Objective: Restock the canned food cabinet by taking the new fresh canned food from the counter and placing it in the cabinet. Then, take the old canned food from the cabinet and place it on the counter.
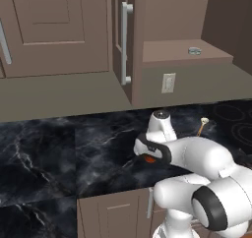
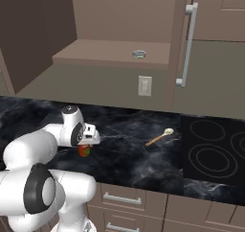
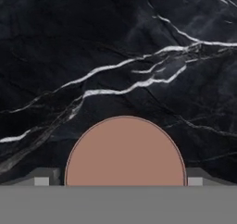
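I've got the pincer (image 2: 85, 145) low over the black marble table (image 1: 44, 148), straight above the red-orange can (image 2: 84, 150). In the hand view the can's round top (image 3: 125, 153) sits between the two fingertips (image 3: 41, 180), one at each side; whether they're pinching it, I can't tell. The grey-silver can (image 1: 194, 50) rests on the open cabinet's shelf (image 1: 167, 52). A wooden spoon (image 2: 160, 136) lies near the cooktop (image 2: 215, 152).
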### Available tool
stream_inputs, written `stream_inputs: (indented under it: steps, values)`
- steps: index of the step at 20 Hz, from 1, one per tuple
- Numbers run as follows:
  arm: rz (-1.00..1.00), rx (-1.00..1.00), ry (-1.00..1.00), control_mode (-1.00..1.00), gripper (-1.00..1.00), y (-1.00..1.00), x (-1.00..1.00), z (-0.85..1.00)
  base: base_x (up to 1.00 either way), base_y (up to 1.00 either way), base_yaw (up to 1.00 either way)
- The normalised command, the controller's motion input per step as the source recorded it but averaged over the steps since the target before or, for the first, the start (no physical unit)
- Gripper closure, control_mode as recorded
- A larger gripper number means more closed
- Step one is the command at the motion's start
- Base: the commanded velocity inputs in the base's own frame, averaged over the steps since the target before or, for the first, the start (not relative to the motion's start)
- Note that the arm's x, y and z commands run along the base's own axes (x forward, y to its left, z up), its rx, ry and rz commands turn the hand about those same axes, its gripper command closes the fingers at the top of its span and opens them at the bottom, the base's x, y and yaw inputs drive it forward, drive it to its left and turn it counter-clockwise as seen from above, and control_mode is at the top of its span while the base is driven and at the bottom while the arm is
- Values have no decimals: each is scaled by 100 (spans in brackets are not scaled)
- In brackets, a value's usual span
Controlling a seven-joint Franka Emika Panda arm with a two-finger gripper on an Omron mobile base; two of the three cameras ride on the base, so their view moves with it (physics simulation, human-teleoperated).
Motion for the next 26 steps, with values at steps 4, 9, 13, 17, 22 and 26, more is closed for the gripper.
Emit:
stream_inputs:
  steps: [4,9,13,17,22,26]
  values:
    - [-2,0,0,-100,100,-4,2,-20,0,0,0]
    - [0,0,0,-100,100,0,0,0,0,0,0]
    - [0,0,-3,-100,100,-7,-4,4,0,0,0]
    - [0,8,-21,-100,100,-53,-42,50,0,0,0]
    - [0,14,-38,-100,100,-73,-69,91,0,0,0]
    - [0,11,-47,-100,100,-49,-61,100,0,0,0]
